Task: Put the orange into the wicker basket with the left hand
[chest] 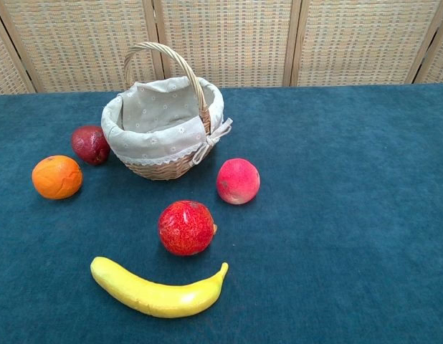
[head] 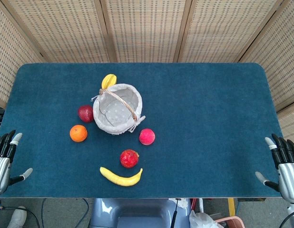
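- The left hand [head: 3, 159] shows at the lower left edge of the head view, beside the worktop's near left corner, fingers spread apart and pointing up the frame, holding nothing. The chest view does not show it.
- The worktop [head: 209, 109] is covered in dark blue cloth and fills the middle of both views.
- The orange [head: 78, 133] lies on the cloth left of centre, well apart from the left hand. It is round, so no long axis or pointing direction can be told. In the chest view the orange [chest: 56, 177] sits at the left, touching nothing.
- A dark red fruit [head: 85, 113] lies just above and right of the orange, close against the basket's left side.
- The wicker basket [head: 118, 110] stands upright at upper centre-left, lined with pale dotted cloth, its handle arching over the opening. Its inside looks bare of fruit.
- A yellow fruit [head: 109, 80] peeks out behind the basket's far rim in the head view only.
- A banana [head: 121, 177] lies near the front edge, long axis running left to right, ends curving upward in the frame.
- A red pomegranate [head: 129, 158] sits just above the banana.
- A pink-red fruit [head: 147, 137] lies just right of the basket's lower side.
- The right hand [head: 284, 164] shows at the lower right edge, fingers apart, holding nothing.
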Motion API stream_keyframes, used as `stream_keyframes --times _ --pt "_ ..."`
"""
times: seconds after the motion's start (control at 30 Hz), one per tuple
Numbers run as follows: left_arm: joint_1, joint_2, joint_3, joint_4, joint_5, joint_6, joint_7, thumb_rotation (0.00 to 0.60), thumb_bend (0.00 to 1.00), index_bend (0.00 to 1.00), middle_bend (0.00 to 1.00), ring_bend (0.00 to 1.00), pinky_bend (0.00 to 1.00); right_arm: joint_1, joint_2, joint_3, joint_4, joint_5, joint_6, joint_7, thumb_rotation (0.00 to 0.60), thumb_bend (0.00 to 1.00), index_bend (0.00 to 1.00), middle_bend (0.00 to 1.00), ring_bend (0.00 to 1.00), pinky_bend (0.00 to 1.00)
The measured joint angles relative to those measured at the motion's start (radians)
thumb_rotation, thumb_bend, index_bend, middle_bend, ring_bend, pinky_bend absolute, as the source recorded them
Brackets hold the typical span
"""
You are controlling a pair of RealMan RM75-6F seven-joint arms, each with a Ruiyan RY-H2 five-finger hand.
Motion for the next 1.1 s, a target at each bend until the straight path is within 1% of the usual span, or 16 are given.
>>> stream_keyframes --times 0.17,0.23,0.37,0.43,0.5,0.57,0.6,0.67,0.7,0.83,0.9,1.0,1.1 --pt "-0.009 -0.004 -0.004 0.004 -0.02 -0.024 0.009 0.6 0.0 0.0 0.0 0.0 0.0 0.001 0.001 0.0 -0.004 0.003 -0.002 -0.003 0.6 0.0 0.0 0.0 0.0 0.0" --pt "-0.021 -0.009 -0.012 0.013 -0.044 -0.05 0.012 0.6 0.0 0.0 0.0 0.0 0.0 0.0 0.001 0.0 -0.004 0.003 -0.001 -0.002 0.6 0.0 0.0 0.0 0.0 0.0" --pt "-0.072 -0.03 -0.04 0.06 -0.102 -0.143 -0.008 0.6 0.0 0.0 0.0 0.0 0.0 0.002 -0.001 0.001 -0.005 0.002 -0.003 -0.003 0.6 0.0 0.0 0.0 0.0 0.0" --pt "-0.112 -0.046 -0.055 0.103 -0.127 -0.22 -0.048 0.6 0.0 0.0 0.0 0.0 0.02 0.004 -0.002 0.002 -0.005 0.005 -0.006 -0.006 0.6 0.0 0.0 0.0 0.0 0.0" --pt "-0.16 -0.07 -0.067 0.171 -0.135 -0.306 -0.111 0.6 0.0 0.0 0.0 0.0 0.06 0.007 -0.004 0.004 -0.005 0.009 -0.012 -0.01 0.6 0.0 0.0 0.0 0.0 0.0" --pt "-0.202 -0.099 -0.074 0.247 -0.133 -0.366 -0.174 0.6 0.0 0.0 0.0 0.0 0.1 0.011 -0.006 0.007 -0.004 0.018 -0.022 -0.014 0.6 0.0 0.0 0.0 0.0 0.0" --pt "-0.229 -0.123 -0.078 0.304 -0.128 -0.395 -0.217 0.6 0.0 0.0 0.0 0.0 0.12 0.012 -0.007 0.008 -0.004 0.023 -0.025 -0.015 0.6 0.0 0.0 0.0 0.0 0.0" --pt "-0.267 -0.163 -0.082 0.395 -0.116 -0.429 -0.278 0.6 0.0 0.01 0.0 0.0 0.15 0.016 -0.009 0.011 -0.002 0.034 -0.034 -0.017 0.6 0.0 0.0 0.0 0.0 0.0" --pt "-0.291 -0.193 -0.083 0.456 -0.107 -0.447 -0.317 0.6 0.0 0.01 0.0 0.0 0.16 0.017 -0.009 0.012 -0.001 0.037 -0.036 -0.017 0.6 0.0 0.0 0.0 0.0 0.0" --pt "-0.365 -0.3 -0.083 0.634 -0.08 -0.505 -0.426 0.6 0.0 0.03 0.0 0.0 0.16 0.023 -0.011 0.017 0.004 0.053 -0.049 -0.016 0.6 0.0 0.0 0.0 0.0 0.0" --pt "-0.402 -0.355 -0.082 0.704 -0.068 -0.531 -0.474 0.6 0.0 0.04 0.0 0.01 0.17 0.025 -0.012 0.017 0.004 0.056 -0.054 -0.017 0.6 0.0 0.0 0.0 0.0 0.0" --pt "-0.445 -0.412 -0.076 0.771 -0.053 -0.563 -0.513 0.6 0.0 0.06 0.01 0.02 0.19 0.028 -0.014 0.017 0.005 0.06 -0.06 -0.021 0.6 0.0 0.0 0.0 0.0 0.0" --pt "-0.47 -0.452 -0.067 0.809 -0.038 -0.575 -0.543 0.6 0.0 0.11 0.06 0.08 0.22 0.029 -0.015 0.018 0.005 0.064 -0.063 -0.022 0.6 0.0 0.0 0.0 0.0 0.0"
